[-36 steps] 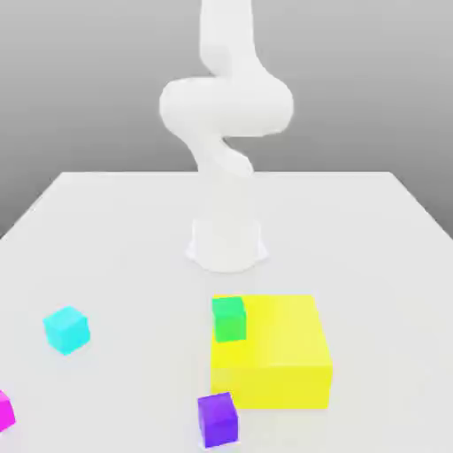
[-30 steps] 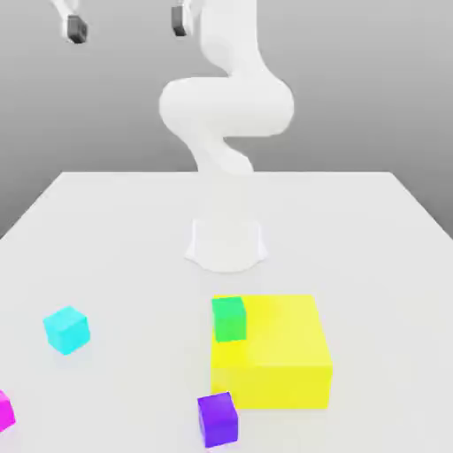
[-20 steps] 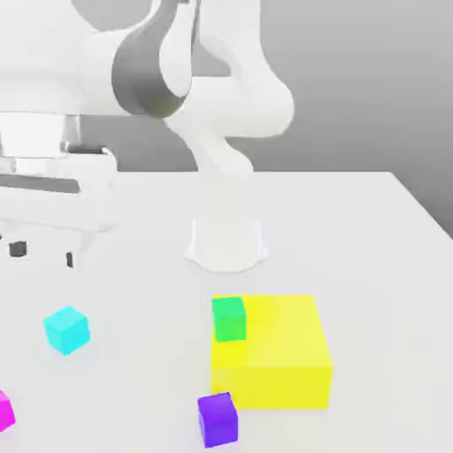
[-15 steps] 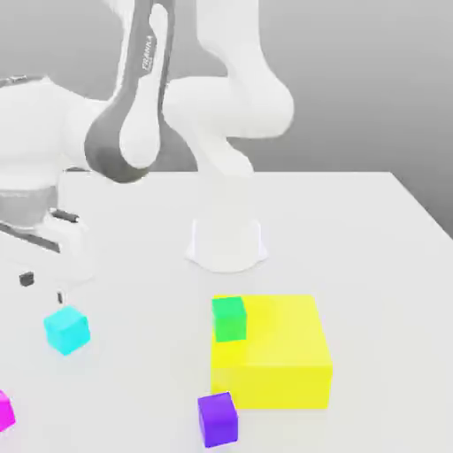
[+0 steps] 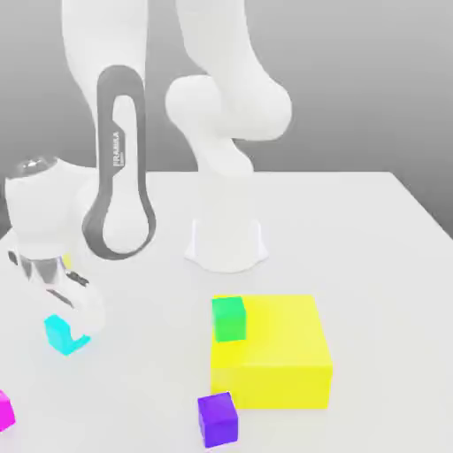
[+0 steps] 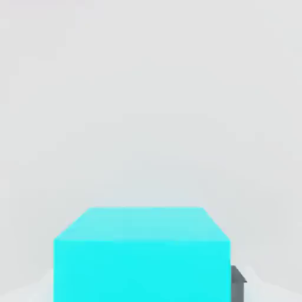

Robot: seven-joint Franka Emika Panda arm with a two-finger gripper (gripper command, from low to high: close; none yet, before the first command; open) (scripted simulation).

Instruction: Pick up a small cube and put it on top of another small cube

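White table [image 5: 354,230], cyan cube [image 5: 60,333] under end effector [image 5: 72,329]

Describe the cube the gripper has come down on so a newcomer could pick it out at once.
Start at the big yellow block near the front of the white table, then look far toward the exterior view's left, where the gripper is open around the small cyan cube. Its neighbours are green, purple and magenta.
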